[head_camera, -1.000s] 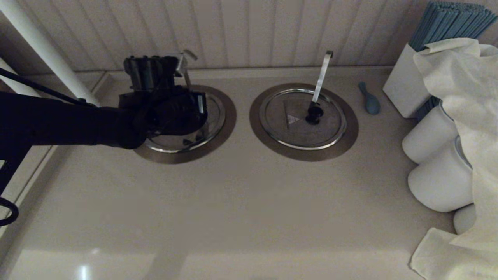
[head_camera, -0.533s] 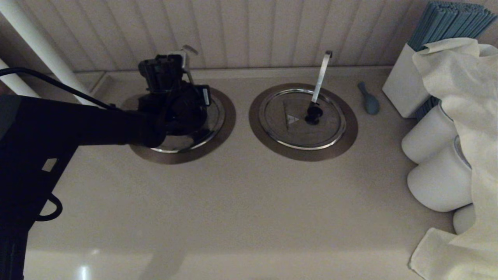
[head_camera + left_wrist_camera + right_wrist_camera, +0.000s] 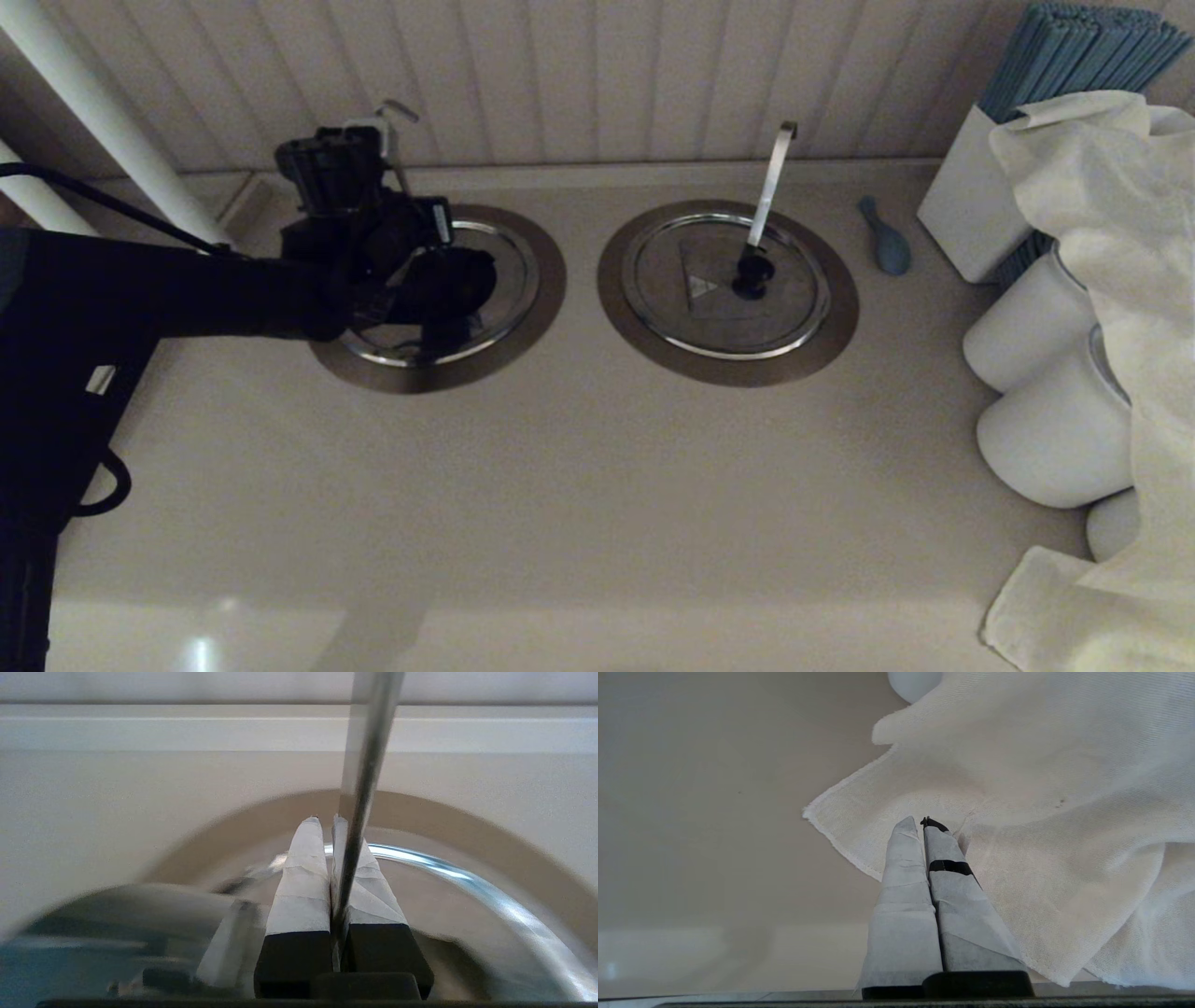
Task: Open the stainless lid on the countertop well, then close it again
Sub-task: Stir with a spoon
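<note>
My left gripper [image 3: 327, 826] is pinched on the thin hooked rod [image 3: 362, 793], which runs up between the taped fingers [image 3: 303, 877]. I judge the rod serves as the handle for tilting the stainless lid [image 3: 509, 271]. The lid sits just below and to the right of the gripper, over the countertop well [image 3: 551, 280] at the far left of the surface [image 3: 597, 504]; whether it is seated flat or tilted I can't tell. My right gripper [image 3: 924, 823] is pressed together, empty, parked over the white cloth [image 3: 1041, 812] at near right.
</note>
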Tool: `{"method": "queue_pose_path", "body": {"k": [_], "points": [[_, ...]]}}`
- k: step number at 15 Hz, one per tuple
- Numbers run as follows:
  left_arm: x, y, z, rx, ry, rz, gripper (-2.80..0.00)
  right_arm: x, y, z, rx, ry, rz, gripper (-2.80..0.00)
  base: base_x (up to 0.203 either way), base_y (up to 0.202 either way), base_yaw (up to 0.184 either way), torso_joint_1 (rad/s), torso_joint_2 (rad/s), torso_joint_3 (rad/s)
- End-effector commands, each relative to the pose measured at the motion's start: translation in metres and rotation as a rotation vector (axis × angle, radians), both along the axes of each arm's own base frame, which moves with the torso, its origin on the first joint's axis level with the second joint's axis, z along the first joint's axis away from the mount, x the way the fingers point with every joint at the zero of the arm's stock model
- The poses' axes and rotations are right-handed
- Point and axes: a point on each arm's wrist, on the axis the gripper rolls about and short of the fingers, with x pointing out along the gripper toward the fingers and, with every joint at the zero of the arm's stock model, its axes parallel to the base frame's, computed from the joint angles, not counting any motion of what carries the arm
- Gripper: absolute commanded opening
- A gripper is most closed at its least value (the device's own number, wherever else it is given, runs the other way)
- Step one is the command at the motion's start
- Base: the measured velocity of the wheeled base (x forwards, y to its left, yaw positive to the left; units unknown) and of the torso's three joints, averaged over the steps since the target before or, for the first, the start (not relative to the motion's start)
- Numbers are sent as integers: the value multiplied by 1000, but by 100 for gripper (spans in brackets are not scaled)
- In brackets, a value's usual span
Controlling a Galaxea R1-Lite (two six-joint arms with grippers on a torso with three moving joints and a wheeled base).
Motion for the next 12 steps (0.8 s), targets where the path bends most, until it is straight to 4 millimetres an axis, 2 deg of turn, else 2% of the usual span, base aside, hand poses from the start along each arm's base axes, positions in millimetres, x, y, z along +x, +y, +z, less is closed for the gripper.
{"method": "queue_pose_path", "body": {"k": [1, 8, 12], "points": [[-4, 7, 7, -2, -14, 13, -280, 0, 0, 0, 0, 1, 0, -280, 0, 0, 0, 0, 0, 0], [-31, 9, 6, 76, 92, -77, -280, 0, 0, 0, 0, 0, -1, -280, 0, 0, 0, 0, 0, 0], [-51, 11, 13, 90, 166, -161, -280, 0, 0, 0, 0, 1, -1, -280, 0, 0, 0, 0, 0, 0]]}}
